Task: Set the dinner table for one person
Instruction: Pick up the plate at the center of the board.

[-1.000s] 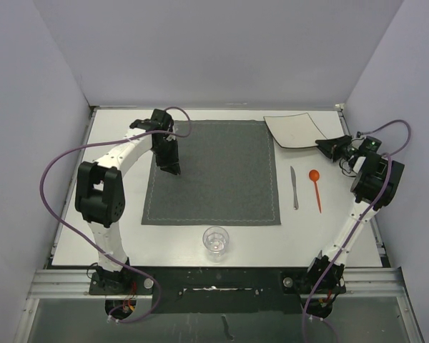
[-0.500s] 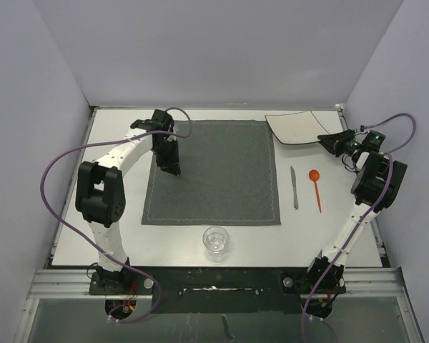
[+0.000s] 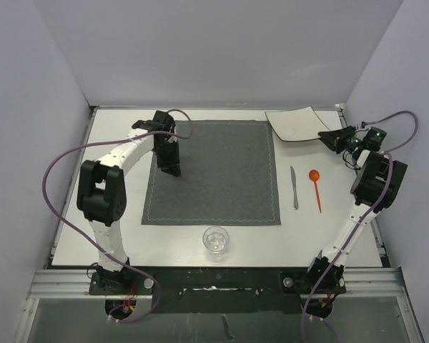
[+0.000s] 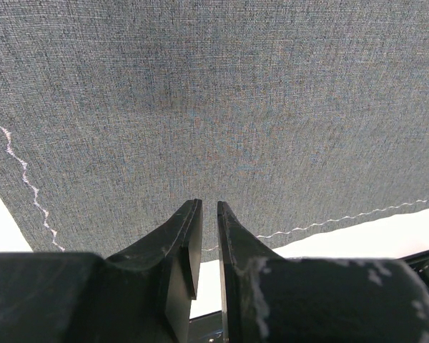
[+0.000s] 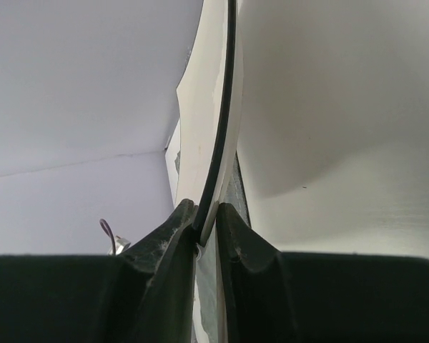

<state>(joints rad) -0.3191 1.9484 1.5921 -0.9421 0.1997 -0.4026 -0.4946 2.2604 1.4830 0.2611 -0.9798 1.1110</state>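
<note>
A square white plate hangs tilted above the far right corner of the dinner table. My right gripper is shut on the plate's right rim. In the right wrist view the rim runs edge-on between the fingers of that gripper. My left gripper hovers low over the upper left of the dark grey placemat. The left wrist view shows its jaws almost together, with only a thin slit and nothing in it, and the placemat spreads out beyond them.
A metal knife and an orange spoon lie side by side to the right of the placemat. A clear glass stands just in front of the placemat's near edge. Grey walls enclose the table on three sides.
My right gripper has carried the plate a little toward the far right corner, and the plate sits higher in the view. The left arm has hardly moved.
</note>
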